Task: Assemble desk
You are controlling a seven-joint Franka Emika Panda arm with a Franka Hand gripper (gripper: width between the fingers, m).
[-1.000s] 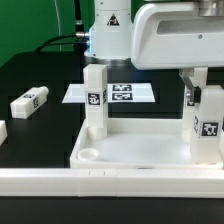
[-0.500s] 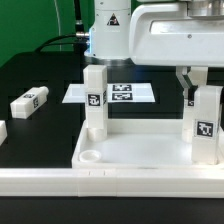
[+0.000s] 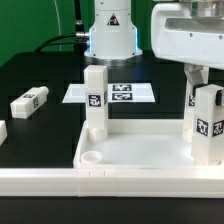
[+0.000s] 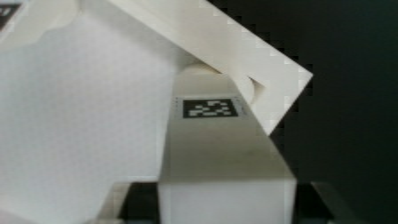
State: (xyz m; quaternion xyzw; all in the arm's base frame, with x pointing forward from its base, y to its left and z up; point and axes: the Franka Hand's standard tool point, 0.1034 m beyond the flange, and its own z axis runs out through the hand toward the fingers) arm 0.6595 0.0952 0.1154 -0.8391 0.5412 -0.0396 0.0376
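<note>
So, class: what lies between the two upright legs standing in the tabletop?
In the exterior view, only the tabletop's bare white floor lies between the left leg and the right leg; nothing stands there.

The flat black table (image 3: 40,135) carries a large white plastic tray-like tabletop with a raised rim (image 3: 140,156) toward the front. Behind it lies the thin white marker board (image 3: 120,94). At the exterior view's left, a loose white block leg (image 3: 30,102) lies on its side.
</note>
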